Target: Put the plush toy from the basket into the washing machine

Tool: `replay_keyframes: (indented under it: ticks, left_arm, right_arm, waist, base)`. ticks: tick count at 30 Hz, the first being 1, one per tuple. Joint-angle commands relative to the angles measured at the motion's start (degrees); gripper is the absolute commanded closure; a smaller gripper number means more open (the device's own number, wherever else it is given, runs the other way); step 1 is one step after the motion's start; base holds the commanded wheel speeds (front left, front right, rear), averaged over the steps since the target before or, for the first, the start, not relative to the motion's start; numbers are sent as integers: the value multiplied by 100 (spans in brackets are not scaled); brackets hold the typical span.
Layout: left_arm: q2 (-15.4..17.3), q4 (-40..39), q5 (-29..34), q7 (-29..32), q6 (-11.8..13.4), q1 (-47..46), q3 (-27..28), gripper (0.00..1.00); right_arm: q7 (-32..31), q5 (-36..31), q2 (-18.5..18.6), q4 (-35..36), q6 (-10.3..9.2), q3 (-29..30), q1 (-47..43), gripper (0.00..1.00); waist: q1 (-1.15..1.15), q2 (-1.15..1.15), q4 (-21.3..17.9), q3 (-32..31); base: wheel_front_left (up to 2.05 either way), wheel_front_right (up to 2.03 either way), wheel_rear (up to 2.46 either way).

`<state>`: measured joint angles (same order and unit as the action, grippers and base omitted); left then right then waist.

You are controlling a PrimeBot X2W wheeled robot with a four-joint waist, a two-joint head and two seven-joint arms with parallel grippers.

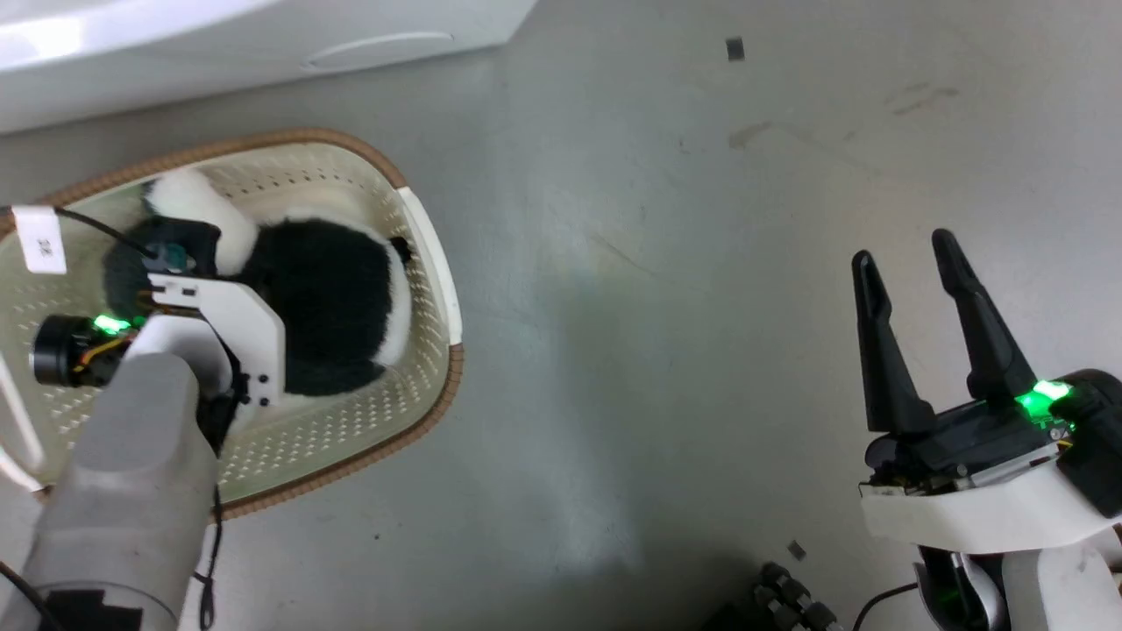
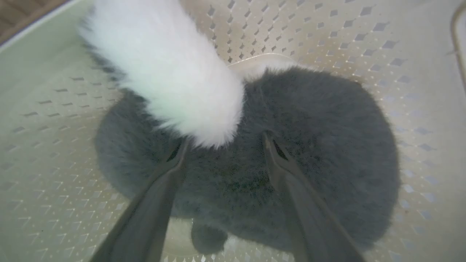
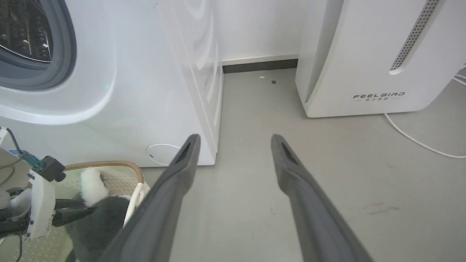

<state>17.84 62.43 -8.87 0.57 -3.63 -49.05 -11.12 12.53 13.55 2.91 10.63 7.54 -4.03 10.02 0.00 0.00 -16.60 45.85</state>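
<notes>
Fur is what the left gripper [image 2: 225,140] meets: its two fingers stand spread, tips sunk in the black back of the plush toy [image 1: 333,298], not yet squeezed together. The toy lies inside the basket [image 1: 351,421]. From the head view, its long axis runs from a white end at about 10 o'clock to the black bulk at 4 o'clock, and the fingers seem to straddle it nearer the white end. The left arm is plainly the closer one. The right gripper [image 1: 903,248] hangs spread and empty over the floor [image 1: 657,263], well apart at 3 o'clock of the basket. The washing machine [image 3: 145,91] stands at 12 o'clock, just beyond the basket.
</notes>
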Motion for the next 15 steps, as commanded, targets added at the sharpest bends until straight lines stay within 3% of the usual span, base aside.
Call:
replay_keyframes:
  ticks: [1, 15]
  left_arm:
    - [71, 126, -44, 7, 14, -164, -40, 0]
    - [291, 987, -227, -97, 97, -947, -282, 0]
  right_arm:
    - [63, 81, -3, 64, -5, -12, 120, 0]
    - [230, 289, -3, 203, -5, -123, 318, 0]
  waist:
    - [0, 0, -58, 89]
    - [0, 0, -289, 747]
  base:
    - [0, 0, 0]
    - [0, 0, 0]
